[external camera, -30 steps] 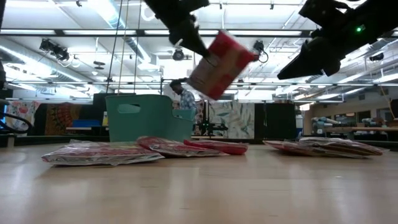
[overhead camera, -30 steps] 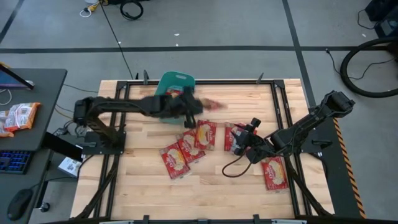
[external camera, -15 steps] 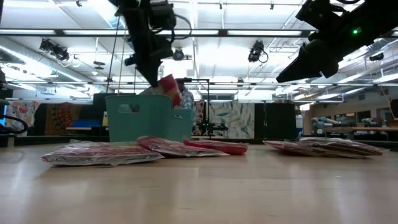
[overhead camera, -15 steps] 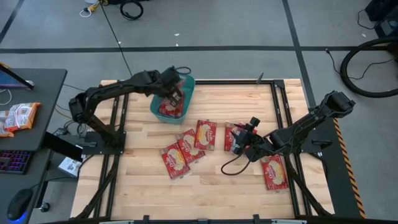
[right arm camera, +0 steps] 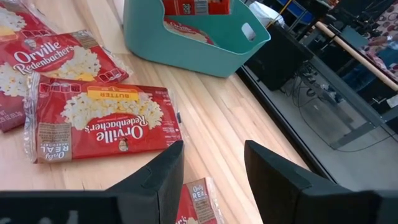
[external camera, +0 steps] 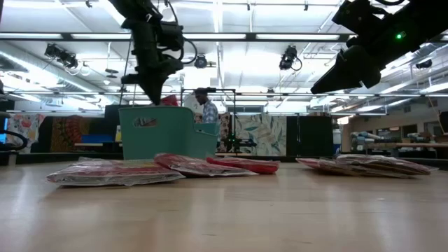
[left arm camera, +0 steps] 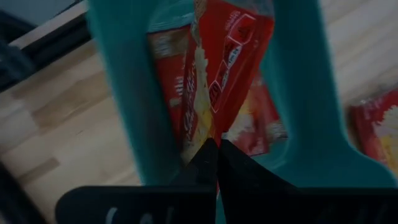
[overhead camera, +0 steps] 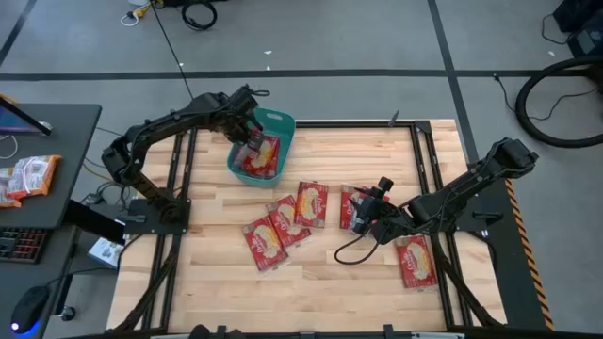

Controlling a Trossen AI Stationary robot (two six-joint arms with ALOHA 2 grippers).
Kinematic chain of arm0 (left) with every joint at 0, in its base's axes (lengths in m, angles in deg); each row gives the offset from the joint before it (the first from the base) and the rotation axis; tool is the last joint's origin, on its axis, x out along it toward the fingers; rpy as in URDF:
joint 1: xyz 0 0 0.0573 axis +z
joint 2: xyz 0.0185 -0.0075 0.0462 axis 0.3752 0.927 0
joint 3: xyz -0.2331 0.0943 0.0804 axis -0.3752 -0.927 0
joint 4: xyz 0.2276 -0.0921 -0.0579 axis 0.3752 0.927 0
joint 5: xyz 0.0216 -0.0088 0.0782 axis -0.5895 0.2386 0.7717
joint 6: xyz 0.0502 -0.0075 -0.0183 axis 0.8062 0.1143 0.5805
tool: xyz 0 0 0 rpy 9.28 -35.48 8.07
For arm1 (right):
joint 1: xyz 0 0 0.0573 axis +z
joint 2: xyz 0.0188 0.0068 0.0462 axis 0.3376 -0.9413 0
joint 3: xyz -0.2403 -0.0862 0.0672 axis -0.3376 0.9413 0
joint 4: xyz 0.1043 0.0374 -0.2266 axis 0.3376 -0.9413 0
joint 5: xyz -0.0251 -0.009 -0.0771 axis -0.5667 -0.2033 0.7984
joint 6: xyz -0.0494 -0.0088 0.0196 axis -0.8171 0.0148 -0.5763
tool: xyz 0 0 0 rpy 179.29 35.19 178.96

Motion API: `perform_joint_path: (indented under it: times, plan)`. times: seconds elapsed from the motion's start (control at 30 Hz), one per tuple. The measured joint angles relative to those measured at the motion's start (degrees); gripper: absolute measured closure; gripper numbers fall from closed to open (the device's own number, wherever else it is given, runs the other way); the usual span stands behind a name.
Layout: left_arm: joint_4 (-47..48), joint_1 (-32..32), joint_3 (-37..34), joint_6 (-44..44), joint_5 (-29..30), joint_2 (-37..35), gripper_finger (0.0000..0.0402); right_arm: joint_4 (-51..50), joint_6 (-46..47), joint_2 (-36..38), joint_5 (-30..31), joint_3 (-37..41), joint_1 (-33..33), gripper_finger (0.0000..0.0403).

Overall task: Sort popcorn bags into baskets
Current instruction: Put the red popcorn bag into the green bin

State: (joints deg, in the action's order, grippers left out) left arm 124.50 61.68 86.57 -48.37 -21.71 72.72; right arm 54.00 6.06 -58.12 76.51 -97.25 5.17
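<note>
The teal basket [overhead camera: 281, 123] stands at the table's far edge, left of centre, with red popcorn bags [left arm camera: 163, 68] lying inside. My left gripper [overhead camera: 251, 141] is over it, shut on one red bag [left arm camera: 225, 65] that reaches down into the basket [left arm camera: 121, 93]. Several more bags lie flat on the wood: three overlapping near the middle [overhead camera: 287, 221], one under my right gripper [overhead camera: 350, 209], one toward the right [overhead camera: 415, 261]. My right gripper [right arm camera: 211, 168] is open and hovers above the table, right of centre [overhead camera: 374, 213]. My left gripper pinches the red bag by one short end [left arm camera: 210, 138] between its two fingertips, coming from above and pointing down. The bag hangs below the fingers, upright and slightly tilted, inside the basket's walls [external camera: 164, 133]. Whether its lower end rests on the bags beneath, I cannot tell.
A black frame [overhead camera: 424, 160] rims the wooden table. A black cable [overhead camera: 353, 252] loops above the wood from my right gripper. A side desk on the left holds orange-and-white packets [overhead camera: 28, 177] and a keyboard. A person [external camera: 205, 108] stands in the room behind the basket.
My left gripper has carried the red bag from above the table's middle toward the far left, then lowered it into the basket. The bag, which swung clear in the air, now hangs between the basket walls.
</note>
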Motion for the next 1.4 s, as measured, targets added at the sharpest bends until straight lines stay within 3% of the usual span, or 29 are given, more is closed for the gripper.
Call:
perform_joint_path:
  times: [0.43, 0.73, 0.87, 1.1, 1.27, 1.4]
  plan:
    - [-0.32, 2.68, 0.02, -1.95, 0.21, 0.37, 0.0391, 0.03, -1.28, 0.01, -0.39, 0.0, 0.0, 0.0229]
    - [-5.43, 1.6, 0.02, -1.87, -1.01, 0.35, 0.032, 0.5, -1.36, 0.01, -1.03, 0.0, 0.0, 0.0229]
    - [-9.09, 0.93, 0.02, -0.78, -7.32, 0.35, 0.0292, 0.52, -1.71, 0.02, -1.01, 0.0, 0.02, 0.0229]
    - [-19.17, -5.49, 0.04, 12.79, -25.42, 0.35, 0.0283, 0.57, -1.45, 0.0, -1.07, 0.0, 0.02, 0.0229]
    - [-22.45, -14.21, 0.04, 27.35, -22.56, 0.35, 0.0283, 0.61, -1.55, 0.01, -1.03, 0.0, 0.02, 0.0229]
    - [-25.36, -21.24, 0.04, 31.48, -13.8, 0.34, 0.0283, 0.58, -1.73, 0.01, -0.99, 0.0, 0.02, 0.0229]
